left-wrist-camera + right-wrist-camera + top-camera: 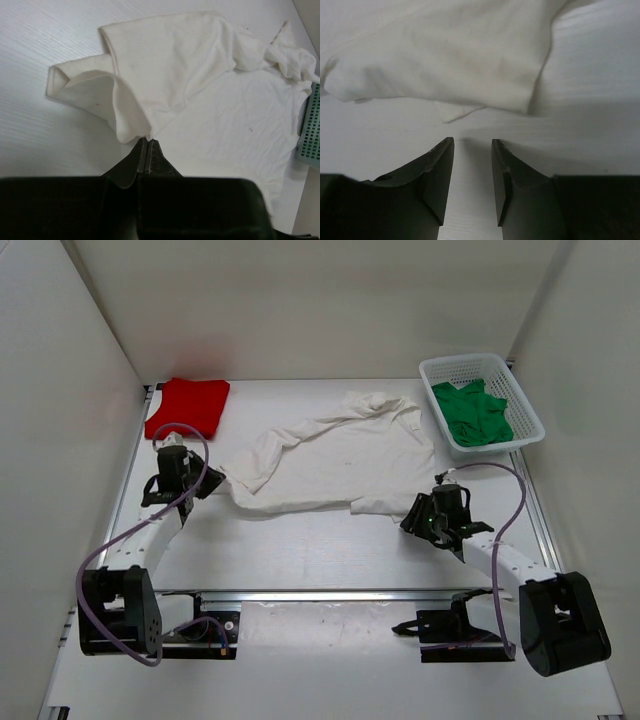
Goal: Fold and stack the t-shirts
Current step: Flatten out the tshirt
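White t-shirt (340,460) lay crumpled mid-table. The left gripper (145,145) pinched its edge at nine o'clock, while the right gripper (472,145) stood spread just off its five o'clock hem.

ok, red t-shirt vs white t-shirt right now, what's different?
The red t-shirt is folded into a compact rectangle; the white t-shirt lies spread out and rumpled. The red t-shirt sits at the far left of the table, the white t-shirt across the middle. Nothing touches the red t-shirt; the left gripper is shut on the white t-shirt's edge. Both are plain cloth on the table.
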